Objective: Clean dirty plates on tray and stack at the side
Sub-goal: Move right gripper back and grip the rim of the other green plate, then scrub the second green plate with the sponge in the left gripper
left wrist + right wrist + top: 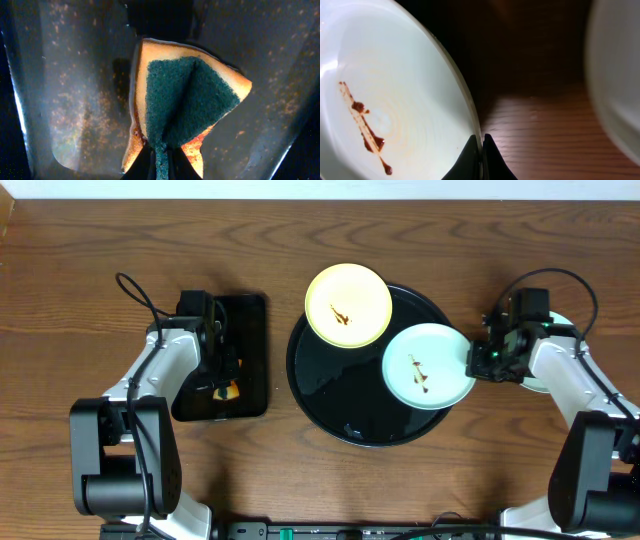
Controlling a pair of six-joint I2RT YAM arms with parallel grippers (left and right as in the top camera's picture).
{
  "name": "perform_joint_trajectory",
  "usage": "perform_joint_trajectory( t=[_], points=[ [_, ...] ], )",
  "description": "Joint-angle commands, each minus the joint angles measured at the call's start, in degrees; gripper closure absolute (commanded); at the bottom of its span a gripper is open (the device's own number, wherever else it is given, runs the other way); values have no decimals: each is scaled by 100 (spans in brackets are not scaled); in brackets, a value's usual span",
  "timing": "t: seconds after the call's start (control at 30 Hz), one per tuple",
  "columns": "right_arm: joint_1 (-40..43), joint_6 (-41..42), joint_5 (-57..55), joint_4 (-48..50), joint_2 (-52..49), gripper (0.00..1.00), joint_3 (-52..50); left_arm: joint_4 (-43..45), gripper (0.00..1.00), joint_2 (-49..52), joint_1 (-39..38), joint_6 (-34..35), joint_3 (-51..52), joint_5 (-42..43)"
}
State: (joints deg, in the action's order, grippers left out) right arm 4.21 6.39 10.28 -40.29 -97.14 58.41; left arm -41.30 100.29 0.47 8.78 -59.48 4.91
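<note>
Pinching the rim of the mint plate (395, 100) between the pressed-together fingertips of the right gripper (481, 145), at the plate's 3 o'clock edge as seen from overhead. Carrying a brown sauce streak (362, 120) across its middle, so not yet clean. Lying over the 3 o'clock rim of the round black tray (340, 395), partly overhanging the table (100, 260). Clamping, on the other side, the left gripper (159, 157) on a folded sponge (185, 100), green scouring face outward, over the small rectangular tray (248, 320) at 9 o'clock of the round one; contact with that tray impossible to judge. Reads as repositioning this plate: grip taken, wiping not begun. Calls next for shifting the plate and letting go of it. Sitting at 12 o'clock on the tray rim, the yellow plate (348, 305), also smeared, very near the mint one, so little slack there. Offering open wood at 6 o'clock; tighter at 3 o'clock, with another pale plate (620, 75) just beside the right gripper.
</note>
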Motion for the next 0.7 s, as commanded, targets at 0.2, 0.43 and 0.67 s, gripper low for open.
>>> perform_joint_trajectory(
  t=[0.2,0.43,0.67],
  points=[
    [-748,573,330,-203,-57,99,-35,-192,93,-863,2,-20,48,490],
    [-1143,649,330,-284,-57,99,-35,-192,92,-1397,-107,2,48,1567],
    [-1576,691,332,-350,-57,99,-35,-120,93,-1394,-804,254,48,1572]
  ],
)
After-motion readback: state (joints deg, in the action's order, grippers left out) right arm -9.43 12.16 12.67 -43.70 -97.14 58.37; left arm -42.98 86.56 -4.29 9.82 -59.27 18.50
